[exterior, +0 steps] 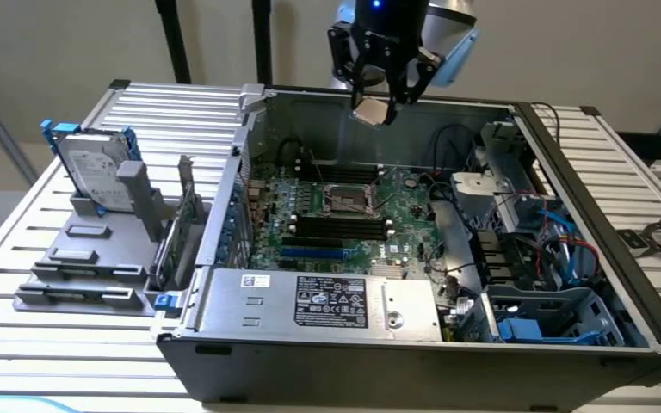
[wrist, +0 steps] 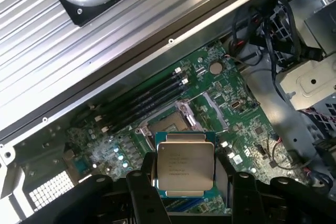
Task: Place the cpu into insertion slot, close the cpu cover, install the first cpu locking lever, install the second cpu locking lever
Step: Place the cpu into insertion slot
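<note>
Open computer case. On the green motherboard, the insertion slot sits empty. At twelve o'clock from it, raised above the case, the gripper grasps the cpu by its edges. Nothing looks seated yet; insertion, cover and both levers remain.

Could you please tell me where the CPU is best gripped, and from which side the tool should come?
Grip the cpu by two opposite thin edges, coming from the side of its flat metal top, as the tool holds it now above the motherboard. It is a thin flat square, so only the edges offer parallel faces, and this leaves the underside clear.
</note>
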Robot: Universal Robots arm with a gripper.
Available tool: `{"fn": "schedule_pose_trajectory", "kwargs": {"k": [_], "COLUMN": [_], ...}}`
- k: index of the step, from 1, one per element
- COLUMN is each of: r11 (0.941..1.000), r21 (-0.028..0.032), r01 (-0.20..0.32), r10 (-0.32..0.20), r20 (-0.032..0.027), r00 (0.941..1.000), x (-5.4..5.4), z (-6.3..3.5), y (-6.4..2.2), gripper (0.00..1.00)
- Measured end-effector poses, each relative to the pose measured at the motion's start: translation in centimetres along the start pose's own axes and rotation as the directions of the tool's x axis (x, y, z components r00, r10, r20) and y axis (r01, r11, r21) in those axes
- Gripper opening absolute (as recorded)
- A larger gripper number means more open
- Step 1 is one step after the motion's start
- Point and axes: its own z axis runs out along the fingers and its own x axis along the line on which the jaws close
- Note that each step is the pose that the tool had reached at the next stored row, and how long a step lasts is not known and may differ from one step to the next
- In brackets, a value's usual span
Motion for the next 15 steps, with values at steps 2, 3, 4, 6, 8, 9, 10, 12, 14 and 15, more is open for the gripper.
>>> {"fn": "schedule_pose_trajectory", "kwargs": {"k": [2,3,4,6,8,9,10,12,14,15], "r11": [0.9994,0.9986,0.9974,0.9942,0.9897,0.9869,0.9837,0.9766,0.9683,0.9633], "r21": [-0.0008,-0.0014,-0.0019,-0.0031,-0.0043,-0.0049,-0.0057,-0.0072,-0.0088,-0.0097], "r01": [-0.036,-0.054,-0.072,-0.108,-0.143,-0.161,-0.18,-0.215,-0.25,-0.268], "r10": [0.036,0.054,0.072,0.108,0.143,0.161,0.18,0.215,0.25,0.268], "r20": [0.0027,0.004,0.0054,0.0081,0.0107,0.012,0.0134,0.016,0.0185,0.0198], "r00": [0.9994,0.9985,0.9974,0.9941,0.9896,0.9869,0.9836,0.9765,0.9681,0.9631], "x": [0.0,0.0,-0.01,-0.01,-0.01,-0.01,-0.01,-0.02,-0.02,-0.02], "z": [0.07,0.11,0.14,0.22,0.29,0.33,0.37,0.45,0.53,0.57], "y": [-0.01,-0.01,-0.01,-0.02,-0.02,-0.03,-0.03,-0.04,-0.05,-0.05], "gripper": [0.55,0.55,0.55,0.55,0.55,0.55,0.55,0.55,0.55,0.55]}}
